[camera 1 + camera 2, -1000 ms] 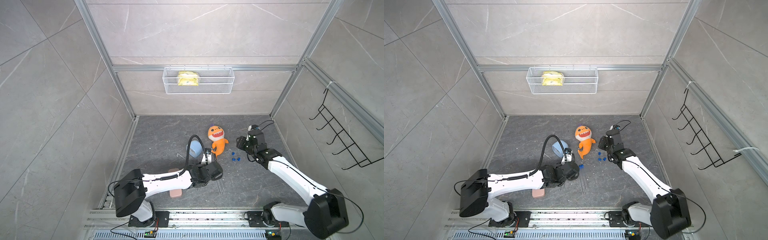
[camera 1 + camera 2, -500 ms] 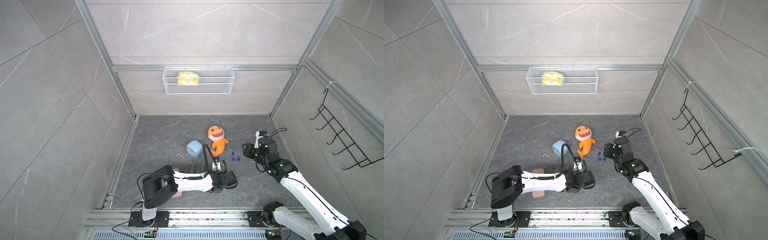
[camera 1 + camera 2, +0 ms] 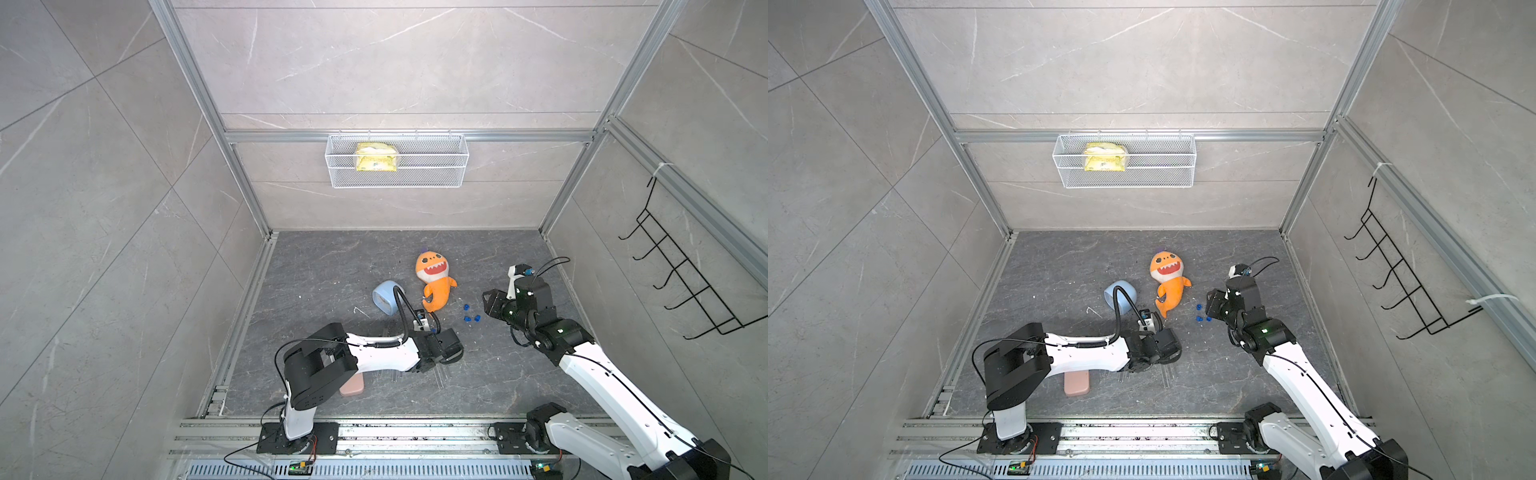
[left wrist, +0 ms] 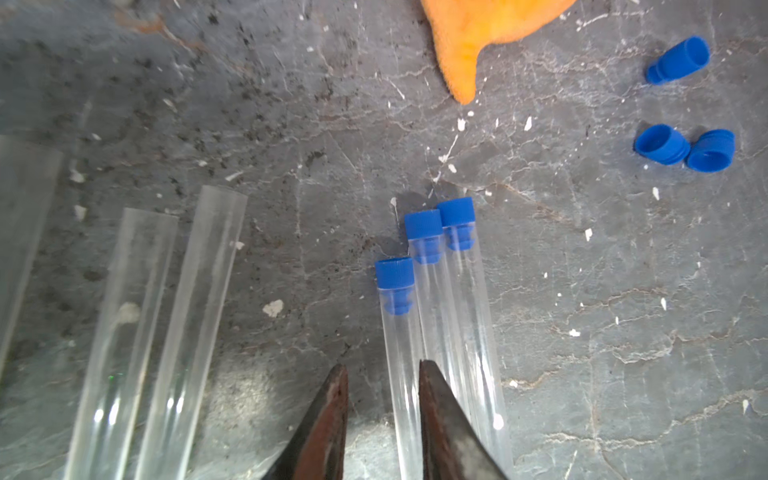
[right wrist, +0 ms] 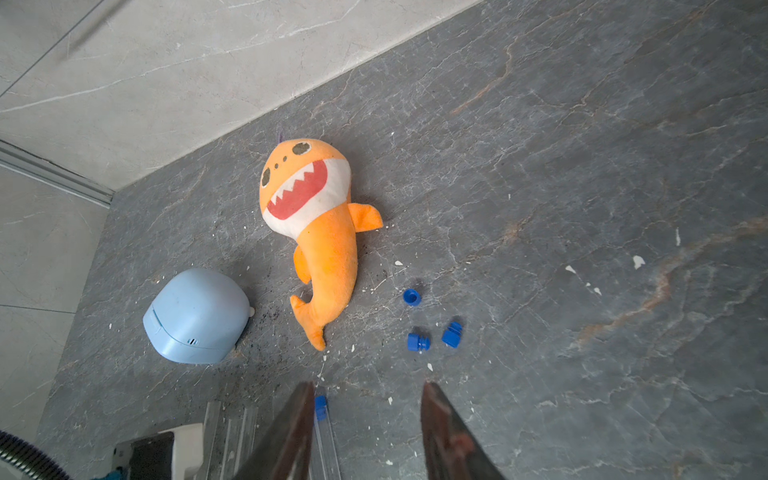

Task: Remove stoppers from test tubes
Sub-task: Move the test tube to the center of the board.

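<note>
Surface: dark grey stone-look floor (image 3: 328, 266), flecked with pale chips, enclosed by grey tiled walls (image 3: 124, 208).
Left tool: my left gripper (image 4: 381, 368) sits low over the floor, jaws apart, straddling one test tube (image 4: 401, 353); one finger lies against the glass, bare floor shows beside the other, so nothing is clamped.
Straddled tube: lies flat, its blue stopper (image 4: 395, 272) seated in the mouth ahead of my fingertips.
Adjacent: two more stoppered tubes (image 4: 469, 316) lie alongside, touching.
Opened: three unstoppered tubes (image 4: 201, 291) lie flat on the opposite side of my jaws, apart from that group.
Right tool: my right gripper (image 5: 366, 388) hangs clear of the floor, jaws spread, nothing between them.
Removed: three loose stoppers (image 5: 417, 341) rest on the floor; in both top views they lie between my right gripper and the tail of the orange plush shark (image 3: 434, 282).
Clutter: pale blue case (image 3: 386, 297) lies just beside the shark, toward my left arm.
Under arm: pink case (image 3: 352, 384) lies partly hidden beneath my left arm.
Back wall: white wire basket (image 3: 415, 174) holds a yellow pack (image 3: 376, 157).
</note>
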`<state>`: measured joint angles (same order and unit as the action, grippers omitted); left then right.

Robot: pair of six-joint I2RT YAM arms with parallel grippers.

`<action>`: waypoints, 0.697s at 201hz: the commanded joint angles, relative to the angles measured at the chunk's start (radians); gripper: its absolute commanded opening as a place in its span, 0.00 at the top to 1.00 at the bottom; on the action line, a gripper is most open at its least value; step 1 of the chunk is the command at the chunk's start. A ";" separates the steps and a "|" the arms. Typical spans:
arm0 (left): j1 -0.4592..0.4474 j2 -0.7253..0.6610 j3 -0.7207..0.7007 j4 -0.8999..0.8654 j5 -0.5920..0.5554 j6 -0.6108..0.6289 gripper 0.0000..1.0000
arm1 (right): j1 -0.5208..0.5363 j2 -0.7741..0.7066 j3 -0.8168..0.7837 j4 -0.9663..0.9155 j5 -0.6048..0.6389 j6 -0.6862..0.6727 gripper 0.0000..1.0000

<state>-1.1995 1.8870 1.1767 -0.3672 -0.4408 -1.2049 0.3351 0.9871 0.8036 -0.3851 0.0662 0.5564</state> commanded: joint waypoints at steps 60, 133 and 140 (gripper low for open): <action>0.011 0.047 0.029 0.008 0.049 0.018 0.69 | 0.001 0.033 0.002 0.023 -0.006 -0.012 0.55; 0.014 0.029 -0.003 -0.038 0.065 0.031 0.80 | 0.000 0.039 -0.005 0.035 -0.014 -0.007 0.54; 0.014 0.021 -0.012 -0.043 0.067 0.033 0.80 | 0.000 0.041 -0.006 0.035 -0.015 -0.007 0.54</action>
<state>-1.1904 1.9209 1.1801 -0.3622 -0.3985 -1.1934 0.3351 1.0260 0.8036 -0.3649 0.0620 0.5564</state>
